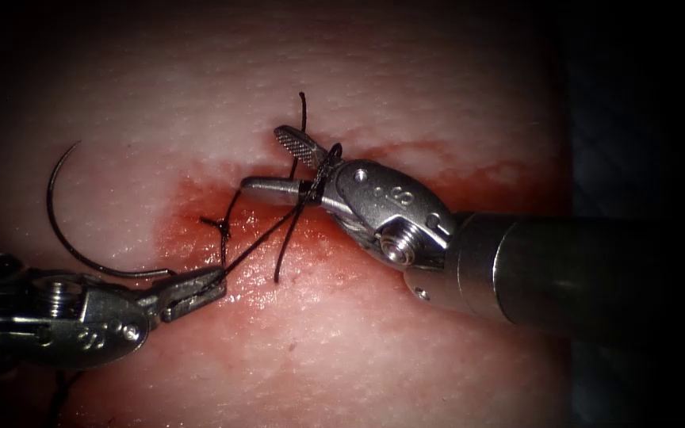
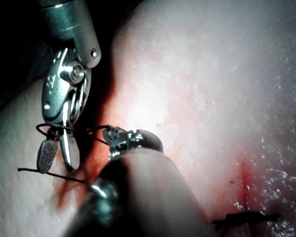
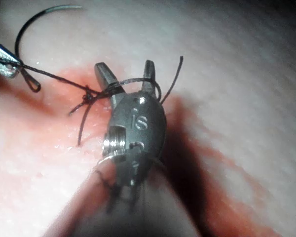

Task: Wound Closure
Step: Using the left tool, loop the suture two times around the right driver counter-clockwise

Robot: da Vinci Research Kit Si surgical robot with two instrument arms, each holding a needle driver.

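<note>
My left arm comes in low from the endoscope view's lower left, its shaft nearly flat over the tissue (image 1: pixel 406 349), and the left tool (image 1: pixel 200 287) points up and to the right toward the cut (image 1: pixel 279 230). Its jaws are closed tight on the thread (image 1: pixel 259 244), right by the point where the thread joins the needle's tail. The needle (image 1: pixel 61 214) hangs free of the tissue on the left side of the cut, its curve sweeping up and around from the left tool's tip, with its sharp end highest and in nobody's grip. My right arm comes in from the right, its thick shaft level and its wrist bent so that the right tool (image 1: pixel 275 162) reaches left across the red fluid (image 1: pixel 200 214) at the cut. Its jaws stand about half open, one pointing up and left, the other lying almost level, and they close on nothing that I can see. The thread is wrapped around the base of those jaws, where I see it cross in the right wrist view (image 3: pixel 133 81) and the left wrist view (image 2: pixel 64 129). From there it runs taut down to the left tool, passing a small knot (image 1: pixel 222 227) on the cut. A short loose end (image 1: pixel 303 107) stands up beyond the right tool, and another end (image 1: pixel 283 257) trails down over the wet tissue below the jaws.
</note>
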